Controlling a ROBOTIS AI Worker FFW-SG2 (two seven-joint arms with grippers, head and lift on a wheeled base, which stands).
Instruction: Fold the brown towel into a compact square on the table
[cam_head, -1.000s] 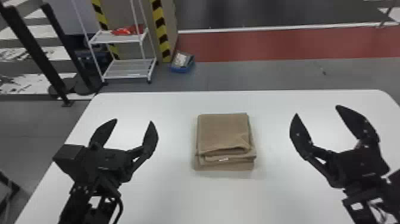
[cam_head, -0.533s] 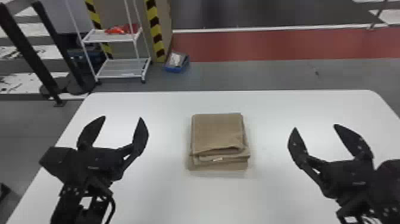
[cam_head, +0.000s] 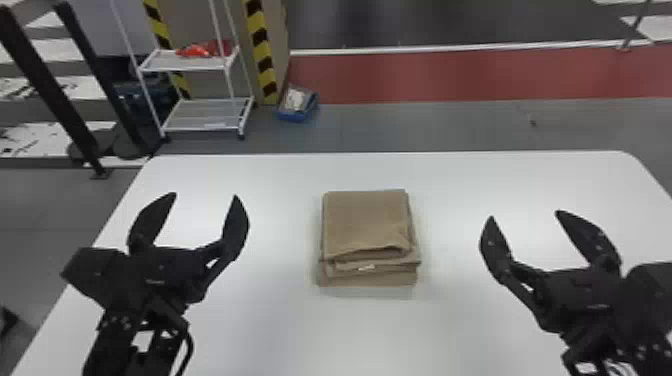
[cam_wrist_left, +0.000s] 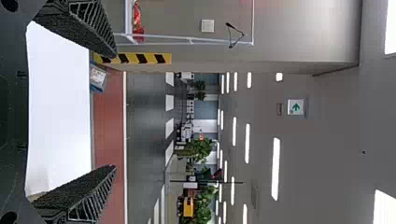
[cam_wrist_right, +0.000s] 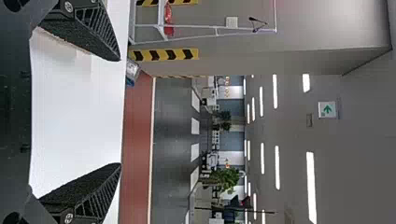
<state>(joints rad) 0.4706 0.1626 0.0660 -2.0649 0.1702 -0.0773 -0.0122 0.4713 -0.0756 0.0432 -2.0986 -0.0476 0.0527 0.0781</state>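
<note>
Bright indoor light w/ ceiling lamps (cam_wrist_left: 276, 169) glaring white, L & R wrist views; soft sheen on worktop (cam_head: 380, 335), faint shadow round towel (cam_head: 367, 220).

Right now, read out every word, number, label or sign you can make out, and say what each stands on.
No word or number can be read.
White sign in the background: a green arrow, no legible words.
Small pale label at the brown towel's near side: too small and blurred to read.
Faint pale marks on the left gripper and right gripper: too small to read.
</note>
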